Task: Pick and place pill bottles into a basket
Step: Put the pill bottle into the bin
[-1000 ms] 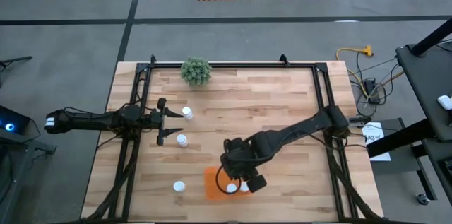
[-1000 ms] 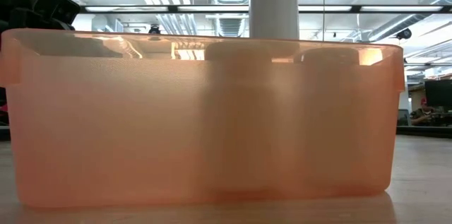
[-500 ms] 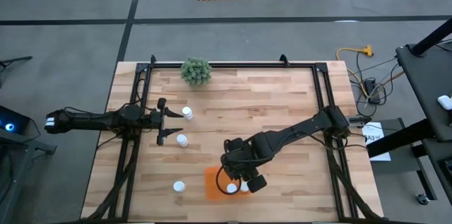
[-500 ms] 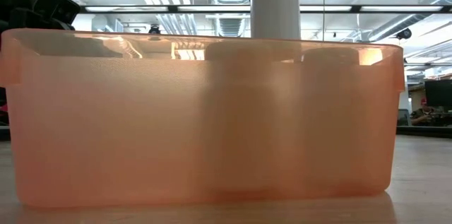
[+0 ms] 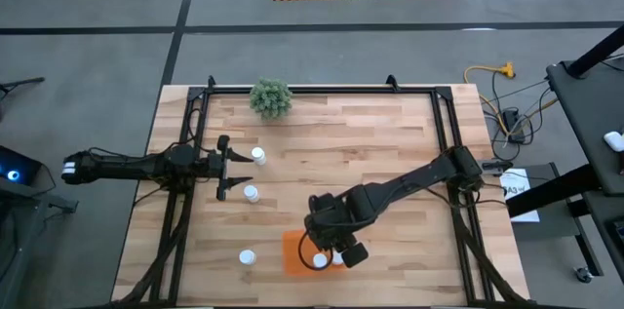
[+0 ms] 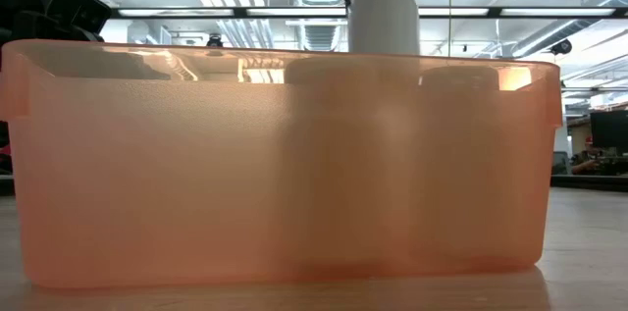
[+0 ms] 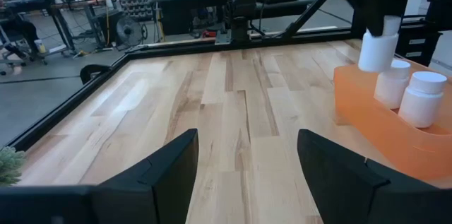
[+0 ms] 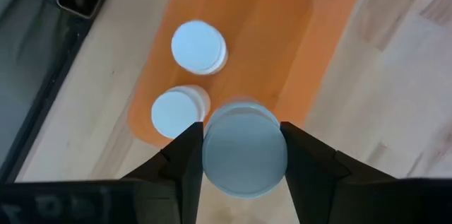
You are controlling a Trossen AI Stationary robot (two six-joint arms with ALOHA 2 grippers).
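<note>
The orange basket (image 5: 295,251) stands near the table's near edge; it fills the low view (image 6: 147,174). Two white pill bottles (image 8: 198,46) (image 8: 175,111) stand in it. My right gripper (image 5: 336,247) is over the basket, shut on a third bottle (image 8: 244,157), which also shows in the left wrist view (image 7: 376,49). My left gripper (image 5: 224,167) is open and empty at the table's left, just short of two bottles (image 5: 257,155) (image 5: 252,193) standing on the table. Another bottle (image 5: 247,257) stands left of the basket. My right gripper pinches the bottle's upper sides (image 8: 206,155) between its two fingers, by the round cap. The fingers come from above, pointing down. The bottle hangs upright below them (image 6: 383,22), over the basket's right part, beside the two bottles inside.
A small green plant (image 5: 270,97) stands at the table's far edge. Black frame rails (image 5: 185,153) run along the table's left and right sides. Bare wood lies between the two arms.
My right gripper has gone down a little toward the basket with the bottle, which stays upright.
</note>
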